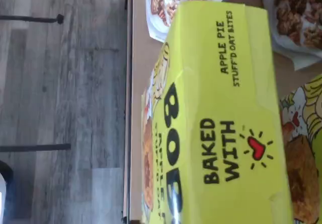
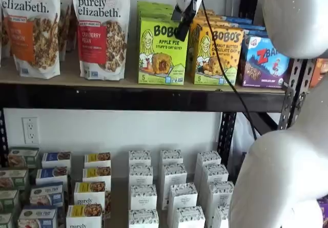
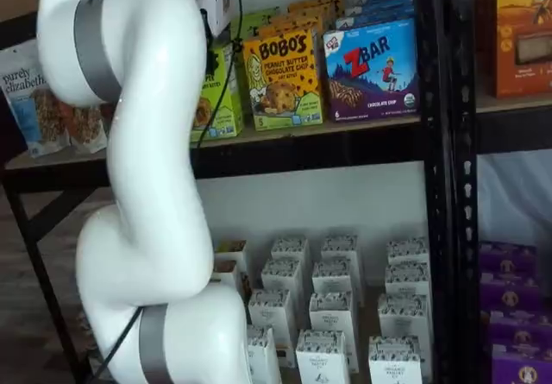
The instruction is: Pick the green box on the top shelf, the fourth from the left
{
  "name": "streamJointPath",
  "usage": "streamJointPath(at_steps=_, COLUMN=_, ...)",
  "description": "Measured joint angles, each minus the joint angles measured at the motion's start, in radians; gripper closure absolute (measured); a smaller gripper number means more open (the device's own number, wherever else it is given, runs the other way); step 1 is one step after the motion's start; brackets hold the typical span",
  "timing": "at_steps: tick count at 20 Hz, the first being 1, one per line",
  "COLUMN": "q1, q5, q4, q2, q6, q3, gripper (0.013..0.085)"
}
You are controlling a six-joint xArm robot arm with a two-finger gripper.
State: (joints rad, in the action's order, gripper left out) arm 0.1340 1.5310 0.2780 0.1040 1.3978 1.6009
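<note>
Your gripper [image 2: 183, 30] hangs in front of the green box [image 2: 162, 48], its fingers side-on, so you cannot tell their spread. That box stands upright on the top shelf [image 2: 138, 96], beside the yellow-orange box [image 2: 217, 54].

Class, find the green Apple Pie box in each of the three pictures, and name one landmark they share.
Wrist view: the green box fills much of the frame.
Shelf view, centre of the top shelf.
Shelf view, mostly behind the white arm.
Shared landmark: the granola bags beside it.
</note>
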Motion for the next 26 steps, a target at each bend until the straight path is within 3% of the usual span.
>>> streamJointPath(at_steps=6, q1=0.004, q5=-0.008, q4=-0.003, q2=0.002, q6=-0.002, q3=-0.009, gripper=0.013)
streamJointPath(at_steps=8, q1=0.006, q5=0.007, q4=-0.009, q2=-0.004, q6=-0.004, q3=0.0, gripper=0.021)
streamJointPath(at_steps=11, q1=0.009, q5=0.028, q4=-0.018, q2=-0.013, q6=-0.006, q3=0.012, gripper=0.025)
streamJointPath(at_steps=15, q1=0.009, q5=0.023, q4=-0.016, q2=-0.011, q6=-0.006, q3=0.006, gripper=0.037)
streamJointPath(at_steps=26, q1=0.013, q5=0.036, q4=-0.022, q2=-0.016, q6=-0.01, q3=0.015, gripper=0.037)
